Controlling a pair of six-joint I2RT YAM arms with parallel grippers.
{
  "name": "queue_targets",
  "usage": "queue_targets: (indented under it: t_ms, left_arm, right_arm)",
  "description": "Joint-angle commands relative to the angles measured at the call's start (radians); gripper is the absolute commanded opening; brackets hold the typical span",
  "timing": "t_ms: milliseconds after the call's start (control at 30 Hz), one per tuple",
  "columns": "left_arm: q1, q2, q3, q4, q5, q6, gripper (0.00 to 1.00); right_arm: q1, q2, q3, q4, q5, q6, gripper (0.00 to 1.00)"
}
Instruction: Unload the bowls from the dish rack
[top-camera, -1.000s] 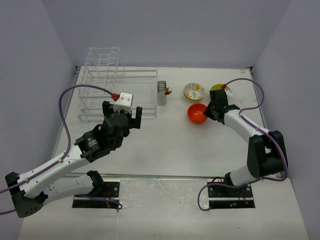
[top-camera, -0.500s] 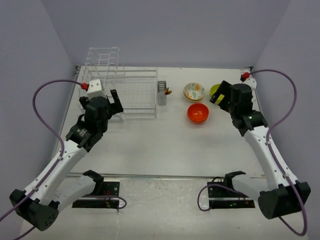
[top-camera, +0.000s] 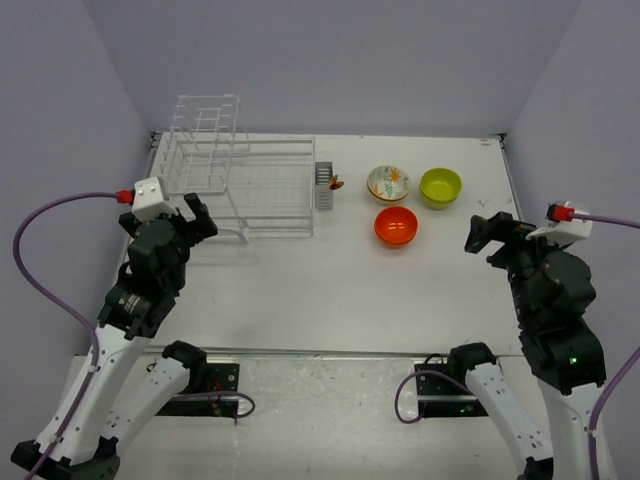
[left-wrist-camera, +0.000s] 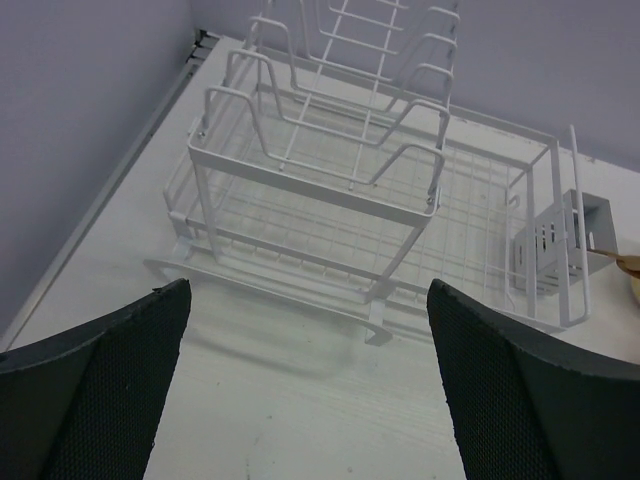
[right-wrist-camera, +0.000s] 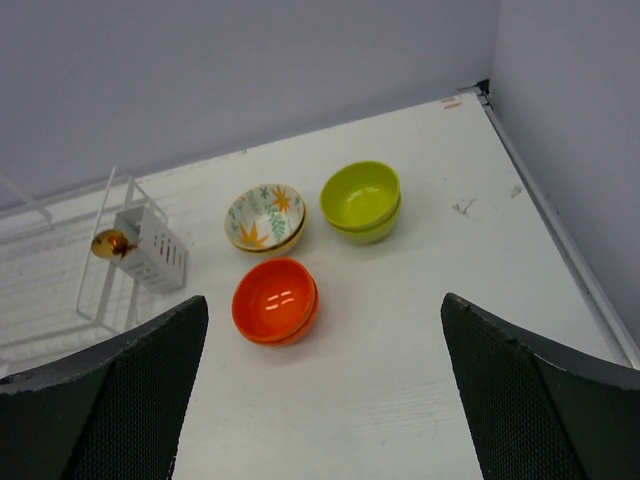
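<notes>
Since the bowls (right-wrist-camera: 275, 300) all sit on the table (top-camera: 330, 290) right of the bare dish rack (left-wrist-camera: 320, 190), unloading looks done. The left gripper (top-camera: 193, 215) and right gripper (top-camera: 487, 232), each spread wide and empty, should park near, clear of them.

Two arms (top-camera: 140, 290): white shells, black joints, black base plates (top-camera: 215, 385). Purple cables (top-camera: 95, 197) end in red plugs (top-camera: 124, 196) on white wrist blocks (top-camera: 152, 197). Claw fingers (left-wrist-camera: 95, 400) black, mesh-textured.
</notes>
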Motion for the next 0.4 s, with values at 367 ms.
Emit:
queue_targets:
  t_ms: [367]
  left_arm:
    - [0.007, -0.104, -0.063, 0.054, -0.104, 0.101, 1.00]
  right_arm:
    - [0.001, 0.021, -0.102, 0.007, -0.055, -0.048, 0.99]
